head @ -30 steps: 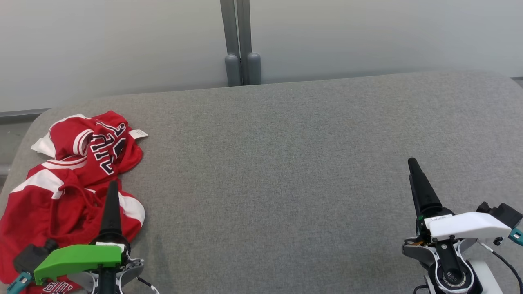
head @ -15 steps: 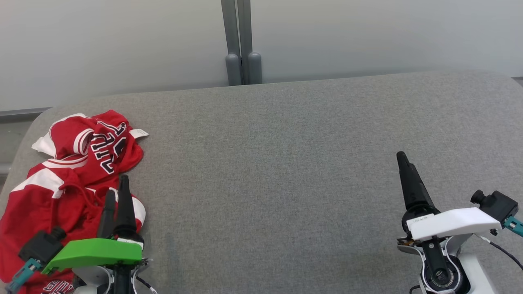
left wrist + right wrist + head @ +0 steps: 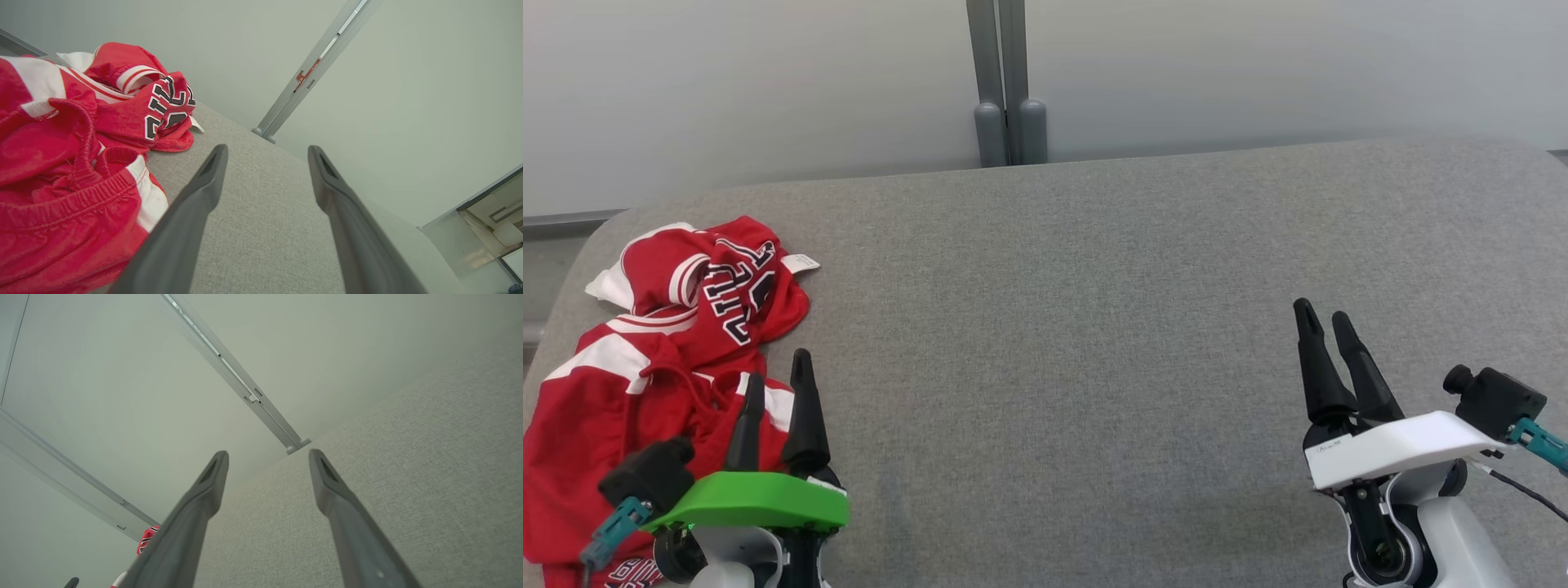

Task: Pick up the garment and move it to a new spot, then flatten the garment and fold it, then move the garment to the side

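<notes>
Garment (image 3: 662, 343) lay crumpled, not yet lifted; left gripper (image 3: 778, 365) hovered fingers apart at its edge, right gripper (image 3: 1321, 310) likewise apart, well away; pick-up likely needed left reaching in to pinch.

We look down on a broad surface covered in grey woven fabric (image 3: 1094, 327), its far corners rounded. Behind it stand plain, pale grey-green wall panels (image 3: 1258, 65), evenly lit, with no hard shadows. A grey twin post (image 3: 1005, 49) divides them and ends in two rounded feet (image 3: 1009, 135) at the surface's far edge. In the right wrist view we see a second pale rail (image 3: 69, 475) crossing the wall; in the left wrist view, a dark-framed pane (image 3: 490, 220) with a brighter room beyond.
</notes>
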Available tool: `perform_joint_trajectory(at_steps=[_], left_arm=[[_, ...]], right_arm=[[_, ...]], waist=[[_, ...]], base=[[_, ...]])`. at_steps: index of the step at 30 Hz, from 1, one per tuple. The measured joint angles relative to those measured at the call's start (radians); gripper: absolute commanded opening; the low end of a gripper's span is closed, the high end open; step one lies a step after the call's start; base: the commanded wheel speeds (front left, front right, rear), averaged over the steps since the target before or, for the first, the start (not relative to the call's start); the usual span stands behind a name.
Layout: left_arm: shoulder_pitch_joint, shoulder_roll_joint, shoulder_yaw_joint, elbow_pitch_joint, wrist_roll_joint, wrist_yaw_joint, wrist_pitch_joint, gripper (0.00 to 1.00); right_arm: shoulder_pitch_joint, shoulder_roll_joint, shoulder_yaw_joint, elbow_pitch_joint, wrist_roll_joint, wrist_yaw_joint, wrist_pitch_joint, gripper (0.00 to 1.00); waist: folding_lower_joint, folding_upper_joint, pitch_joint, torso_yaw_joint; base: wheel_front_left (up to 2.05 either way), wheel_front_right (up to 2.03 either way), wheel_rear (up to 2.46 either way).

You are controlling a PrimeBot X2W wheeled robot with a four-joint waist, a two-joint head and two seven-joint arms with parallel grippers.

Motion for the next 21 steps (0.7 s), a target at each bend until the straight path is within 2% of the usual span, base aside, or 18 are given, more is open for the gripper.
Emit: perform_joint_trajectory(at_steps=[10,21], left_arm=[[-0.008,0.0,-0.027,0.003,0.143,0.013,-0.027,1.0],[-0.009,0.001,-0.039,-0.001,0.247,0.019,-0.053,1.0]], right_arm=[[-0.008,-0.002,0.009,0.014,-0.167,0.0,-0.026,1.0],[-0.011,0.007,-0.003,0.019,-0.285,0.0,-0.053,1.0]], waist=[[0.0,0.0,0.006,0.002],[0.0,0.0,0.013,0.003]], base=[[0.0,0.0,0.0],[0.0,0.0,0.0]])
